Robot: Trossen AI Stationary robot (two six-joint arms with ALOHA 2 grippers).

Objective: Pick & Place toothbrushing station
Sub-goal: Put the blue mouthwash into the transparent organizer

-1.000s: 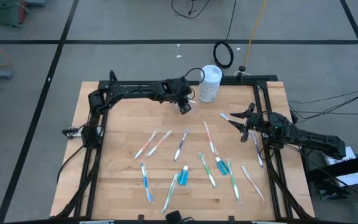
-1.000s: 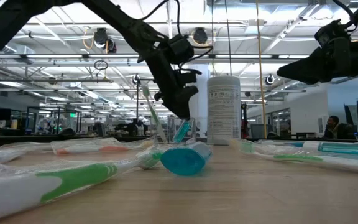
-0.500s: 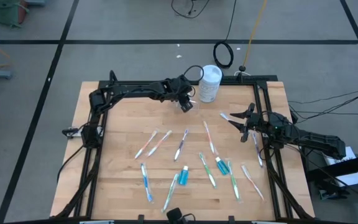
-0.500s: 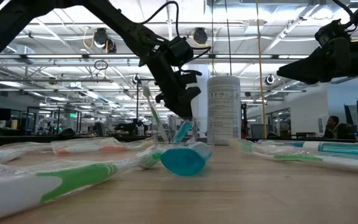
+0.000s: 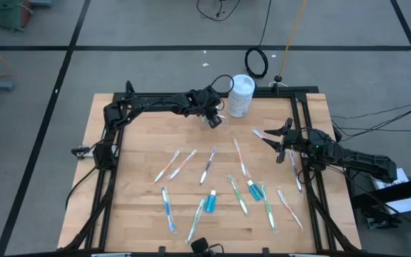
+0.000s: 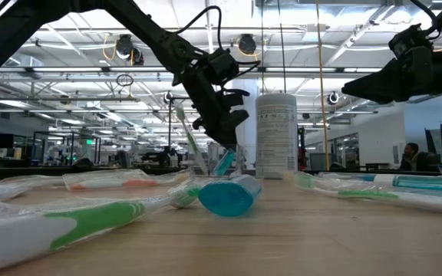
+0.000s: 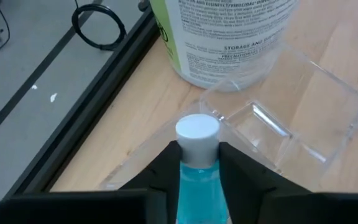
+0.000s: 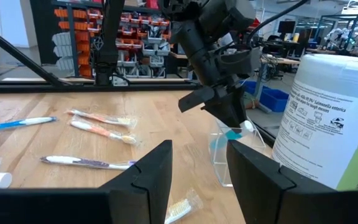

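Overhead, my left gripper (image 5: 213, 118) had drifted slightly toward the white canister (image 5: 240, 96) in the past second, over the clear cup (image 5: 216, 121). Left wrist showed it pinching a blue tube (image 7: 197, 168), blue end aimed at the cup, so drop-in looked close. Right gripper (image 5: 271, 137) waited spread, beside the canister's right, empty.

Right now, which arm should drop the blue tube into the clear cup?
Left. The left claw is shut on the blue tube and sits right at the clear cup beside the white canister. The right claw is open, empty, near the table's right edge.
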